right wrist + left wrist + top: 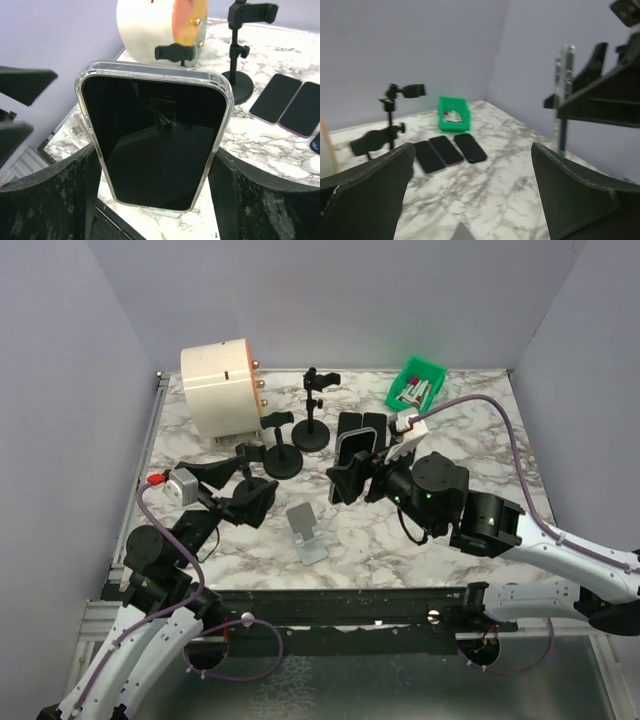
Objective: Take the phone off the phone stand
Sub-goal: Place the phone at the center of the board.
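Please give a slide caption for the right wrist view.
Right hand grips the clear-cased phone upright above the marble table.

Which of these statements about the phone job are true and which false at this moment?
1. The right gripper grips the clear-cased phone. True.
2. The phone sits on the grey phone stand. False: the stand is bare, and the phone is in the right gripper.
3. The left gripper is open and holds nothing. True.
4. The green bin is at the near left corner. False: it is at the far right.
5. Three spare phones lie flat side by side. True.
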Robot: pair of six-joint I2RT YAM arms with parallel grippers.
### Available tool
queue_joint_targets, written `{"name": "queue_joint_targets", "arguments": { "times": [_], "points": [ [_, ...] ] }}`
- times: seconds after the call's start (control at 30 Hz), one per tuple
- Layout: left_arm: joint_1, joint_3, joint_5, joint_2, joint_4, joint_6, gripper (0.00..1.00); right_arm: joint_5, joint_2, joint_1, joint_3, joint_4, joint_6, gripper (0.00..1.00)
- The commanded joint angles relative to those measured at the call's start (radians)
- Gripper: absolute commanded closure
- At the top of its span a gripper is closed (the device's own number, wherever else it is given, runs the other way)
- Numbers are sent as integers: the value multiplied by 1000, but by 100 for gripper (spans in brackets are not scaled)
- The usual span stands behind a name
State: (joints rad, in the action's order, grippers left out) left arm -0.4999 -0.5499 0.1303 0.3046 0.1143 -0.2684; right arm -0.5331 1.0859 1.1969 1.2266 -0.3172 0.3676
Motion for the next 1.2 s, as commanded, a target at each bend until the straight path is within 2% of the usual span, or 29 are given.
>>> {"name": "queue_joint_targets", "arguments": {
  "times": [0.0, 0.1, 0.17, 0.4, 0.63, 0.87, 1.07, 1.17],
  "points": [
    [-8, -4, 372, 87, 126, -182, 1, -78, -45, 5, 13, 31, -41, 49],
    [-9, -16, 499, 196, 196, -227, 1, -95, -59, 5, 12, 58, -39, 49],
    [-14, -6, 526, 238, 262, -241, 1, -113, -62, 5, 17, 61, -22, 49],
    [-82, -68, 482, 361, 282, -143, 1, -123, -41, 5, 54, 22, 23, 49],
    [-244, -118, 398, 490, 280, -31, 3, -114, -17, 5, 64, 27, 37, 49],
    [-291, -160, 258, 558, 278, 3, 21, -116, -7, 6, 65, 18, 49, 49],
    [-298, -175, 258, 585, 277, 21, 39, -123, -11, 5, 59, 19, 51, 49],
    [-302, -173, 270, 595, 277, 20, 44, -118, -6, 4, 60, 17, 54, 49]
  ]
}}
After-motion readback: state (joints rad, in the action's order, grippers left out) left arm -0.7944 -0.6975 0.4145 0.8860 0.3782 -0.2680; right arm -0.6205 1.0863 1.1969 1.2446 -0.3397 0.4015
